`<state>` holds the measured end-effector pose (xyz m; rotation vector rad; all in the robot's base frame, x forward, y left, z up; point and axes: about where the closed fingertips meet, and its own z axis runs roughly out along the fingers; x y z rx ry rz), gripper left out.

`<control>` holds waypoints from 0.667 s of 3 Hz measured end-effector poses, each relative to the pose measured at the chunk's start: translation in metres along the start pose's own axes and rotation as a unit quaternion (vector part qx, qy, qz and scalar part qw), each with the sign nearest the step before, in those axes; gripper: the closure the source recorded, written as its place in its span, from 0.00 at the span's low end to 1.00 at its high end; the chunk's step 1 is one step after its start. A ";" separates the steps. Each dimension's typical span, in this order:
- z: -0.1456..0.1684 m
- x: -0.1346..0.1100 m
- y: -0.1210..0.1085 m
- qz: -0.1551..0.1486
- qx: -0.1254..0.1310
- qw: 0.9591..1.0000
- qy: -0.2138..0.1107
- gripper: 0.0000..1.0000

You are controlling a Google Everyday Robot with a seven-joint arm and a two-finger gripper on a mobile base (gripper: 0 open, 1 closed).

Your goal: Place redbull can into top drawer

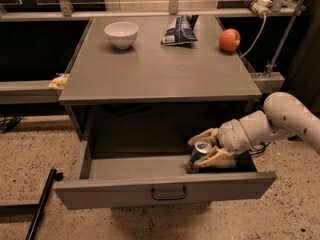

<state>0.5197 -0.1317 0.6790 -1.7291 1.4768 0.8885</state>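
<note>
The redbull can is blue and silver with a shiny silver top. The words on it cannot be read. It is inside the top drawer, at the right side, near the front. It looks like it stands up and tips a little.

The gripper is down in the drawer too. Its two pale fingers are open around the can, one above it and one below it. The can sits between them. The white arm comes in from the right side.

The drawer is pulled out wide. It is grey, and a dark wire handle sits in the middle of its front.

On top of the grey table are three things, all at the back. A white bowl is on the left. A blue snack bag lies in the middle; its writing cannot be read. A red apple is on the right. They are well apart from each other.

A small yellow thing lies on the ledge left of the table.
</note>
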 end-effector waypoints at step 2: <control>0.000 0.000 0.000 0.000 0.000 1.000 0.000 0.00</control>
